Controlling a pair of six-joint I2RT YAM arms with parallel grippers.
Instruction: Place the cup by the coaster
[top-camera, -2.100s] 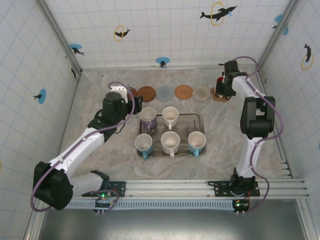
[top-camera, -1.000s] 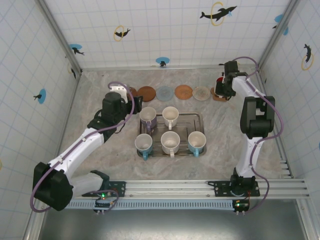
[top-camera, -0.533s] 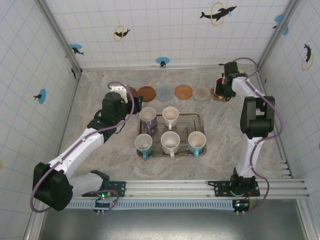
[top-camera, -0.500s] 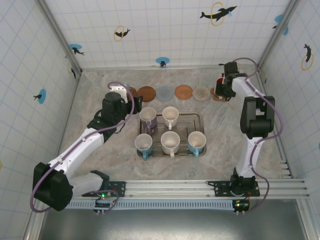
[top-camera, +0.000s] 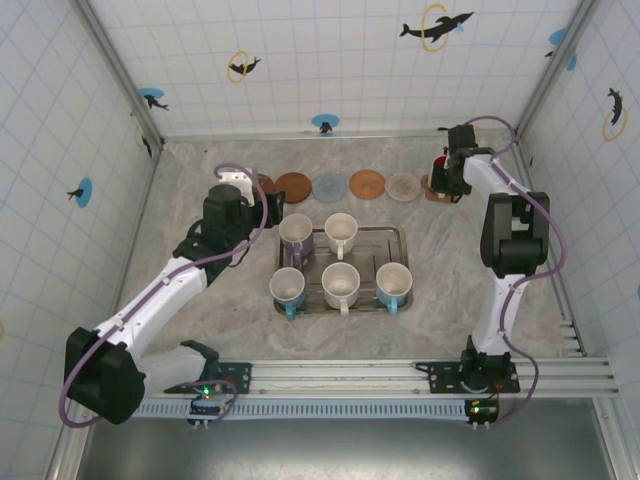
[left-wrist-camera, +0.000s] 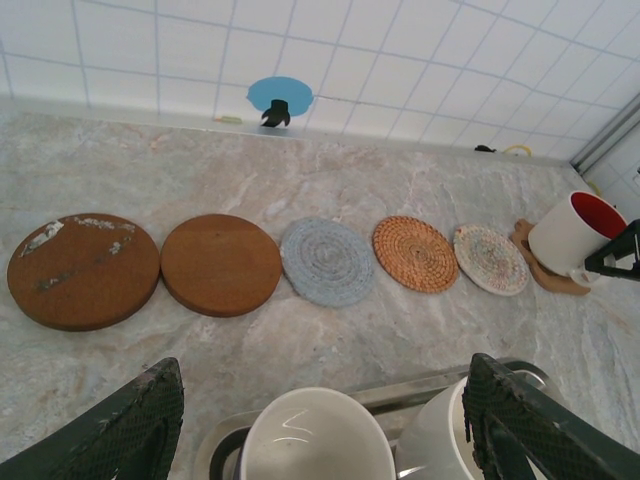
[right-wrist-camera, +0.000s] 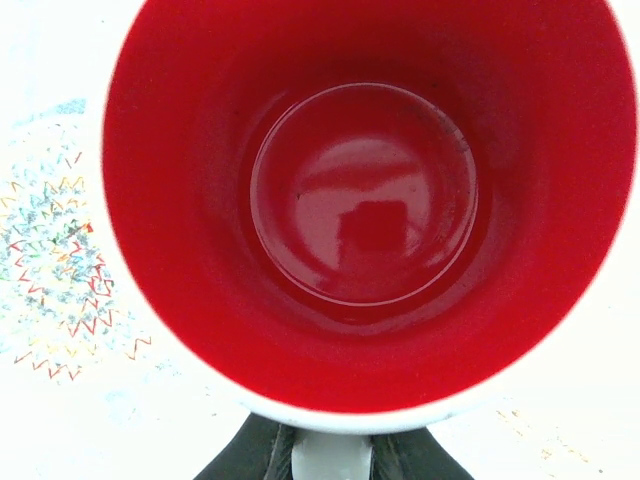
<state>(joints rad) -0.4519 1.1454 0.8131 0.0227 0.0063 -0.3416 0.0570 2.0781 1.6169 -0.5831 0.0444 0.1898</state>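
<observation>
A white cup with a red inside (top-camera: 438, 164) (left-wrist-camera: 570, 232) stands at the back right on a brown coaster (top-camera: 436, 196) (left-wrist-camera: 546, 277). My right gripper (top-camera: 448, 176) (right-wrist-camera: 331, 462) is shut on the cup's handle (right-wrist-camera: 331, 452), a dark finger (right-wrist-camera: 245, 456) on either side of it. The cup's red bowl (right-wrist-camera: 365, 200) sits right under the right wrist camera. My left gripper (top-camera: 272, 208) (left-wrist-camera: 322, 378) is open, hovering over the back left of the tray (top-camera: 400, 236), above a purple cup (top-camera: 296, 232) (left-wrist-camera: 315, 440), and holds nothing.
Coasters lie in a row along the back: two brown discs (left-wrist-camera: 83, 268) (left-wrist-camera: 220, 263), a blue-grey one (left-wrist-camera: 327, 260), an orange woven one (left-wrist-camera: 415, 253) and a pale patterned one (left-wrist-camera: 490, 259) (right-wrist-camera: 50, 230). Several cups fill the steel tray. Tiled walls close in the back and sides.
</observation>
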